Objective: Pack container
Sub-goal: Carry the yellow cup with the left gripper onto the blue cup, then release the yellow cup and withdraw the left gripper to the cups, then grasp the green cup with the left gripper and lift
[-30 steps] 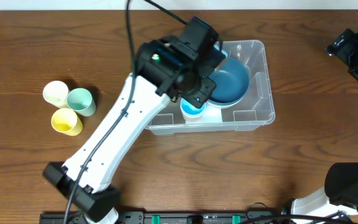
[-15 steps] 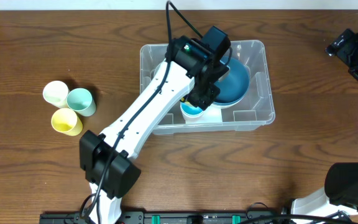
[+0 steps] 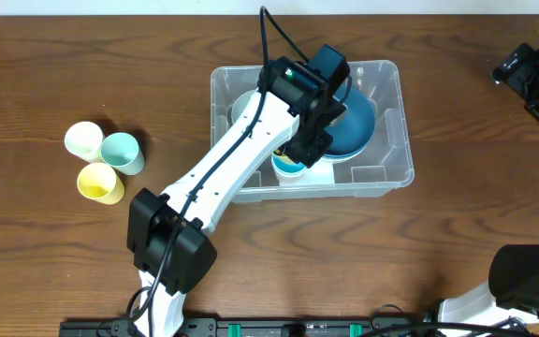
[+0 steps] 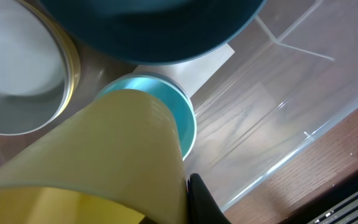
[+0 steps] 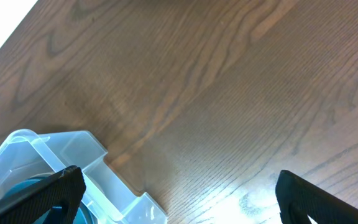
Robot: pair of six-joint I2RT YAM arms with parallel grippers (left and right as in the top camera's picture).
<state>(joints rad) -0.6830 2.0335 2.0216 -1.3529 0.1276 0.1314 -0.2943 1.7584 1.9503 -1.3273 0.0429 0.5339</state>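
I hold the left gripper (image 3: 303, 146) clamped on a yellow cup (image 4: 104, 162), above the blue cup (image 4: 185, 127) inside the container (image 3: 393, 140) at mid-table. Step in hand: nesting. Next move: lower squarely, then release. Right gripper (image 5: 179, 193) is parked, jaws apart.

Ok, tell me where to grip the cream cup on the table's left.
Take the cream cup by its rim from above, one finger inside, one outside on its far-left wall. It stands mouth up, and the mint cup and yellow cup crowd its right and near sides.
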